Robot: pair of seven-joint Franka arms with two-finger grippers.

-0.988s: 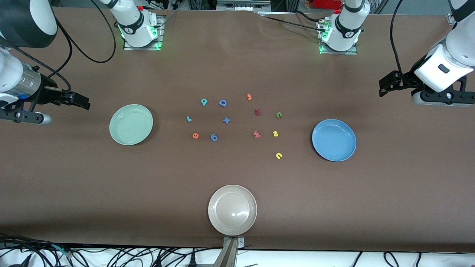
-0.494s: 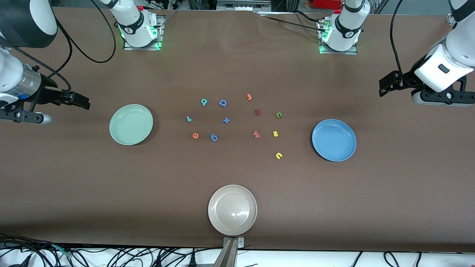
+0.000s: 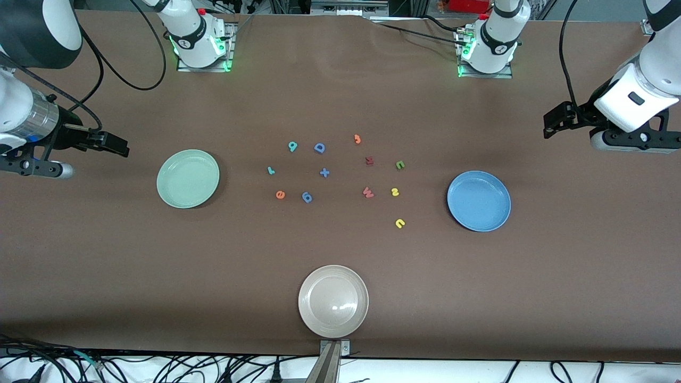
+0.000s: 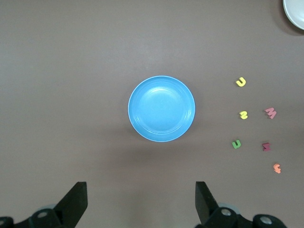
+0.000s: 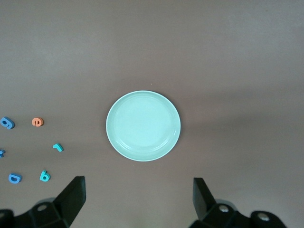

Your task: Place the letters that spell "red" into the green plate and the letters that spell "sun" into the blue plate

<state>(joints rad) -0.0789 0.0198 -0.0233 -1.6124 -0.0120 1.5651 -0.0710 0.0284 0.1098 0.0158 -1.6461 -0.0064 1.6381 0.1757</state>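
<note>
Left gripper (image 4: 139, 202) fingers wide apart, right gripper (image 5: 137, 199) likewise, empty

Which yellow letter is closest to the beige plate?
The yellow "u". It lies nearer the beige plate than the yellow "s", which sits farther from the front camera, beside a dark red letter.

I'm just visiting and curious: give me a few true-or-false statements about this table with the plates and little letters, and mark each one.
1. The green plate has letters in it. False: it holds nothing.
2. The yellow "u" lies on the table, nearer the front camera than the yellow "s". True.
3. The left gripper holds a letter. False: it is open and holds nothing.
4. The blue plate holds nothing. True.
5. The right gripper is shut. False: it is open.
</note>
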